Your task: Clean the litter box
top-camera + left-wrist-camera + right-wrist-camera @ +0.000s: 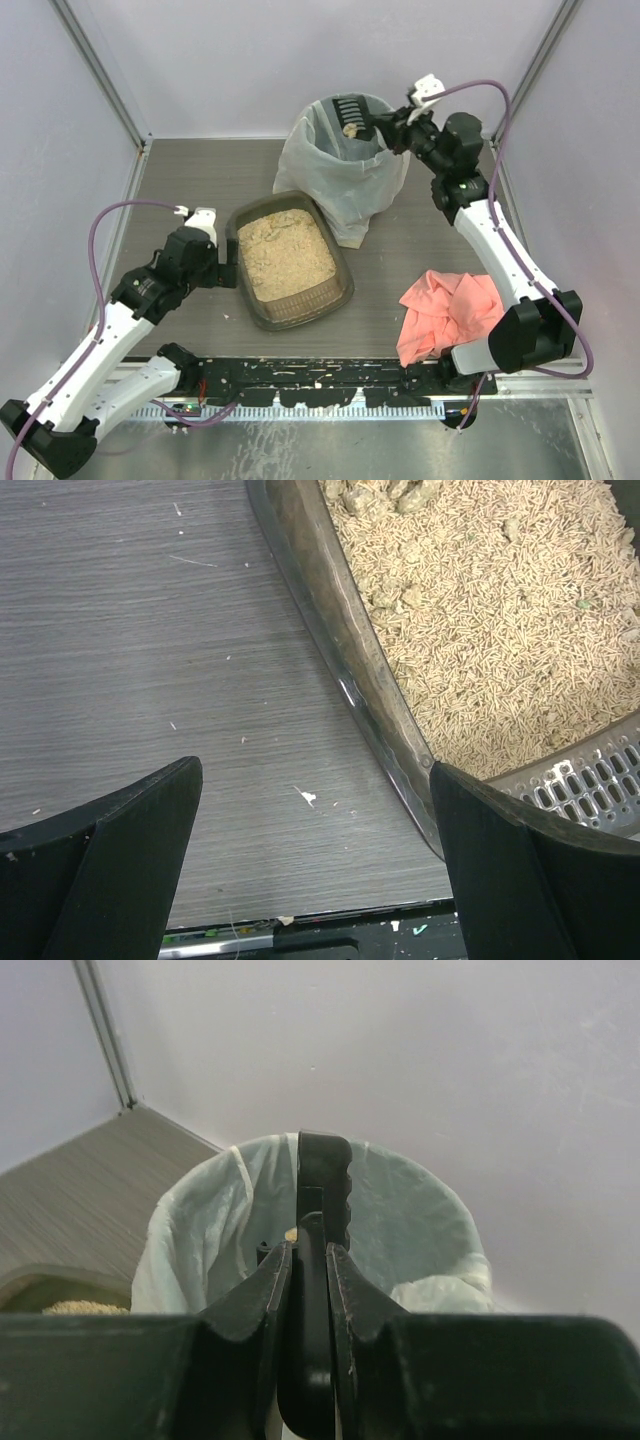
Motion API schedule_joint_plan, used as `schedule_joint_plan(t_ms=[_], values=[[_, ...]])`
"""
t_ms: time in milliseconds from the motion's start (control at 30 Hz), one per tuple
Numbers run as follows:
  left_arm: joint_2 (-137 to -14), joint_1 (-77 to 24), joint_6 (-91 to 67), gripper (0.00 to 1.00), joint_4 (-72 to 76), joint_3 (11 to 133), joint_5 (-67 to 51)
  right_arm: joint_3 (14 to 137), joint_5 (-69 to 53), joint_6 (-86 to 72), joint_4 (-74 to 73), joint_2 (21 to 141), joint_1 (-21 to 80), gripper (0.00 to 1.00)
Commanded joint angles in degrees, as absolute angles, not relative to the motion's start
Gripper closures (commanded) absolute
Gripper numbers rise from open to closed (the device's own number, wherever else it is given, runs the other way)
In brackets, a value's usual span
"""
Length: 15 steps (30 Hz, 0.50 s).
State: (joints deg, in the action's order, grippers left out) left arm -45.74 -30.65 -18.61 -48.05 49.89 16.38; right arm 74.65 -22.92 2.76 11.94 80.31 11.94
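Note:
The litter box [346, 286], a shallow dark translucent tray of tan granules, lies mid-table. In the left wrist view its left wall [340, 650] runs diagonally. My left gripper [229, 268] is open and empty at that wall. One of its fingers [520, 880] shows at the rim and the other over bare table, with the midpoint [315, 780] above the table. My right gripper [396, 130] is shut on the handle of a black slotted scoop [352, 112]. It holds the scoop, with a tan clump [350, 130] on it, over the white-bagged bin [340, 185]. The right wrist view shows the gripper [308, 1250], scoop [325, 1175] and bin [410, 1230].
A pink cloth [447, 310] lies crumpled at the near right, beside the right arm. A grey slotted part [590, 780] shows at the box's near end. Small white specks [307, 798] dot the wood-grain table. Walls enclose the back and sides.

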Motion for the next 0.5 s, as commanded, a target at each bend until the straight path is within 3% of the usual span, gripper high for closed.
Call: schedule_joint_plan(t_ms=[0,267,467], values=[[-43.3,-30.8,-18.4,0.02,-46.9,51.5,14.6,83.0,-14.6,17.1,6.3,80.3,17.7,0.99],[-40.8,-30.8,-18.7,0.02,-46.9,51.2,13.7,91.9,-1.7,24.3,-1.6,83.7,25.6,0.99],[-42.6,-30.8,-18.9,0.02,-46.7,51.4,14.1,92.7,8.1,20.2,-0.5,85.3,27.7,0.99]])
